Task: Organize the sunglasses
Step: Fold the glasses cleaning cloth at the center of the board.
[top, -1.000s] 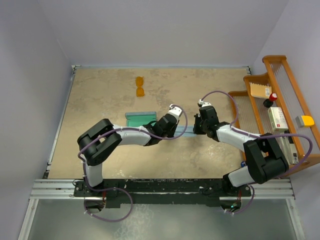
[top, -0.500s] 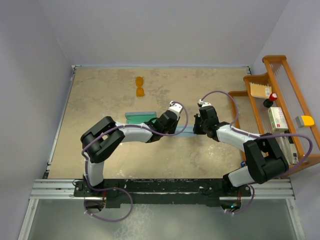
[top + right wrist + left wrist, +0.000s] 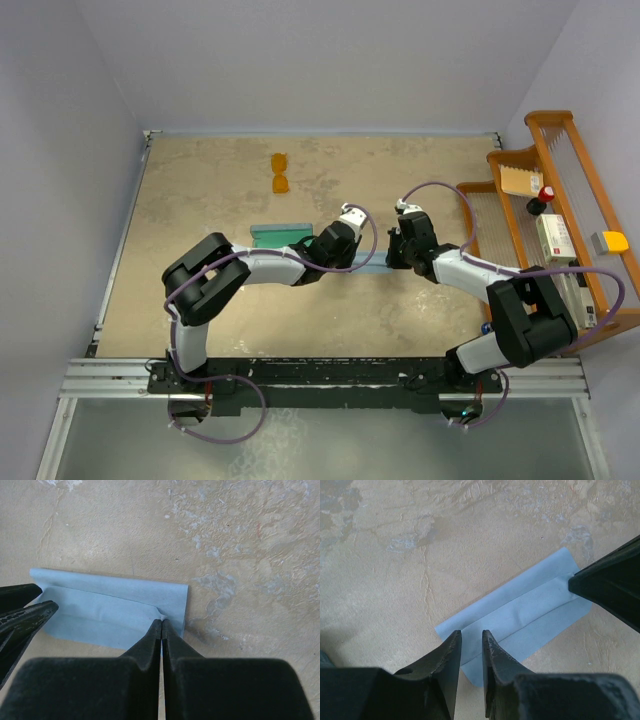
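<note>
Sunglasses, amber and translucent, lie far back on the mottled tan desk, well apart from both arms. Labels on the wooden rack are too small to read. The left fingers have slid slightly right and stand narrowly apart over a corner of the thin blue cloth. The right fingers are together, pinching its puckered fold.

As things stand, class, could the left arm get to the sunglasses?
Probably yes, at a stretch. The sunglasses lie in the open beyond the case, nothing over them. The left tool, now at the blue cloth, would first have to leave it.
</note>
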Motion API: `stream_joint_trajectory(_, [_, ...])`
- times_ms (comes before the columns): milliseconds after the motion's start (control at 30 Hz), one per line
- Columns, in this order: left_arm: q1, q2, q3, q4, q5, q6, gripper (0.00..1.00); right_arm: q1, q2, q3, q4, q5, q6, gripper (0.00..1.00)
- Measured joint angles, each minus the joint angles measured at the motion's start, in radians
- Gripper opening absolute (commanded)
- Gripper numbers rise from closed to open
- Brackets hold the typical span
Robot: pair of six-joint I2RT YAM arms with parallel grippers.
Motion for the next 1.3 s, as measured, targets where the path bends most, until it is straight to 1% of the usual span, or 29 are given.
stream_joint_trajectory(367, [0.000, 0.026, 0.000, 0.002, 0.003, 0.000, 0.19, 0.002, 0.000, 0.000, 0.000, 0.000, 0.000, 0.00])
stream_joint_trajectory(533, [0.000, 0.026, 0.000, 0.002, 0.003, 0.000, 0.16, 0.002, 0.000, 0.000, 0.000, 0.000, 0.000, 0.00])
stream_joint_trajectory(667, [0.000, 0.026, 0.000, 0.000, 0.003, 0.000, 0.21, 0.002, 0.000, 0.000, 0.000, 0.000, 0.000, 0.00])
stream_joint_trajectory(1167, [0.000, 0.026, 0.001, -0.004, -0.035, 0.006, 0.26, 0.002, 0.001, 0.000, 0.000, 0.000, 0.000, 0.00])
stream_joint_trajectory(1300, [0.000, 0.026, 0.005, -0.017, -0.044, 0.011, 0.26, 0.003, 0.002, 0.000, 0.001, -0.002, 0.000, 0.00])
